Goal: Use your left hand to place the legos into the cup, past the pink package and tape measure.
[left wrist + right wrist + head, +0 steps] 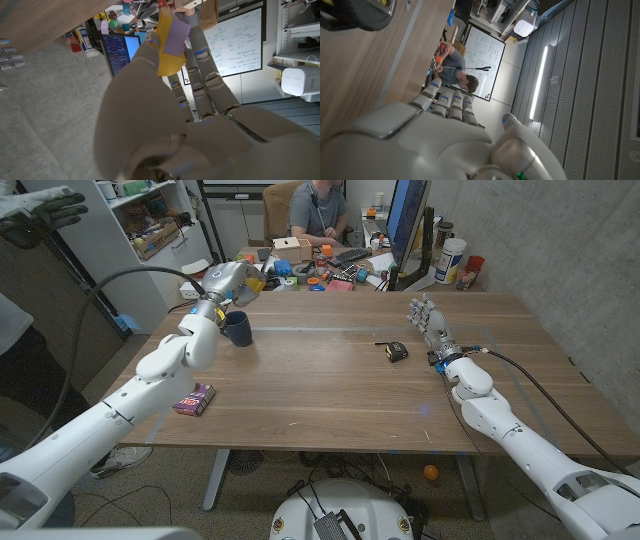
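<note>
Head view, left hand: the left hand [228, 283] is raised at the far left of the table [330, 395], just above and slightly left of the cup [238, 328]; a yellow piece is seen at its fingertips.
Head view, cup: one dark cup is counted, upright, on the far left part of the table.
Head view, obstacles: one pink package [194, 399] lies near the left front edge; one tape measure [397, 351] lies right of centre. Both are well apart from the cup and nearer than the raised hand.
Head view, right hand: the right hand [430, 325] is seen at the right side, fingers extended and apart, nothing held.
Head view, background: one person [318, 210] is seated behind the table at a cluttered desk.
Left wrist view, grip: the legos [170, 42] are pinched at the fingertips; two pieces are counted, one yellow and one lilac, pressed together.
Right wrist view, right hand: fingers are seen straight, side by side, gripping nothing; the tape measure shows at one corner.
Step in hand (judgement): the carry appears almost finished, the load being close above the cup.
Next move (judgement): the fingertips are to be centred over the cup mouth, lowered a little, then the pinch is to be released.
</note>
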